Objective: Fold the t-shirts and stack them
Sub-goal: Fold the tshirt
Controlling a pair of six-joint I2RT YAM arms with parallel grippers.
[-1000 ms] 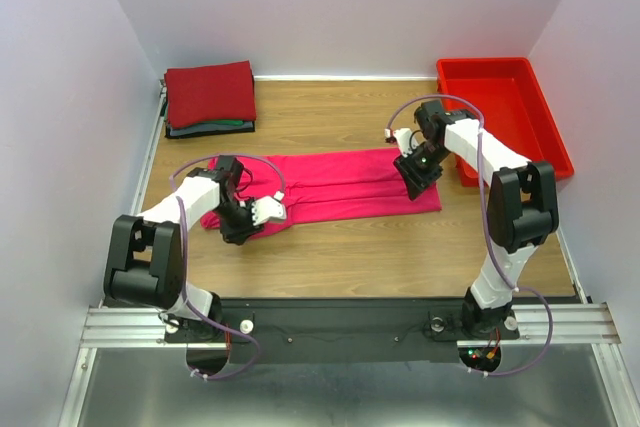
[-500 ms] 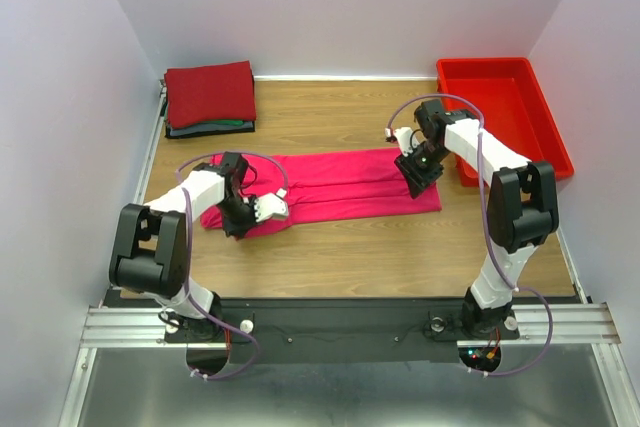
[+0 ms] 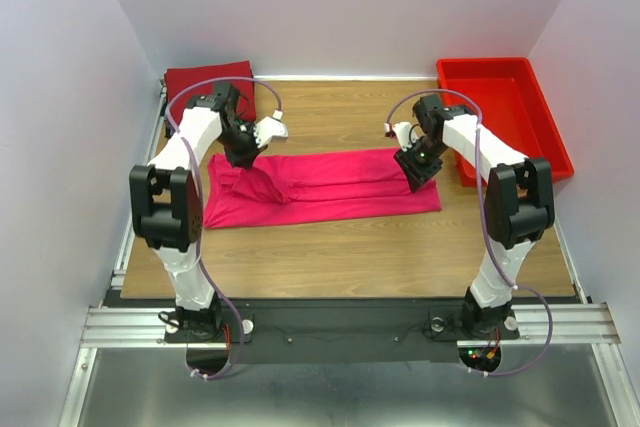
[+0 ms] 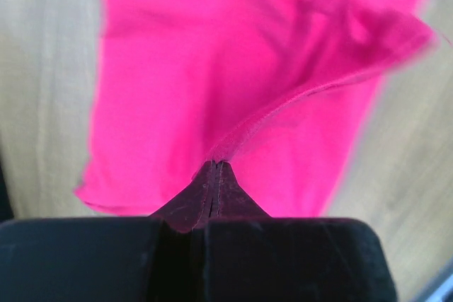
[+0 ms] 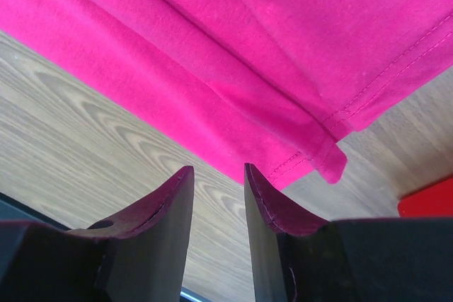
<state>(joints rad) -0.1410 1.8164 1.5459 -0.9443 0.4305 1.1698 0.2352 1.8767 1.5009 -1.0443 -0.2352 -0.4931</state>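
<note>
Midway: your left gripper (image 4: 214, 175) is clenched on the raised left end of the pink t-shirt (image 3: 330, 185), folded lengthwise mid-workspace; right gripper (image 5: 217, 171) hangs parted, apparently empty, over its right corner. Cross-fold, stacking remain.

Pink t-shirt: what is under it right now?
Wooden table shows all around the pink t-shirt, which lies flat on it except its left end, held up by the shut left gripper. Anything beneath the cloth is covered.
</note>
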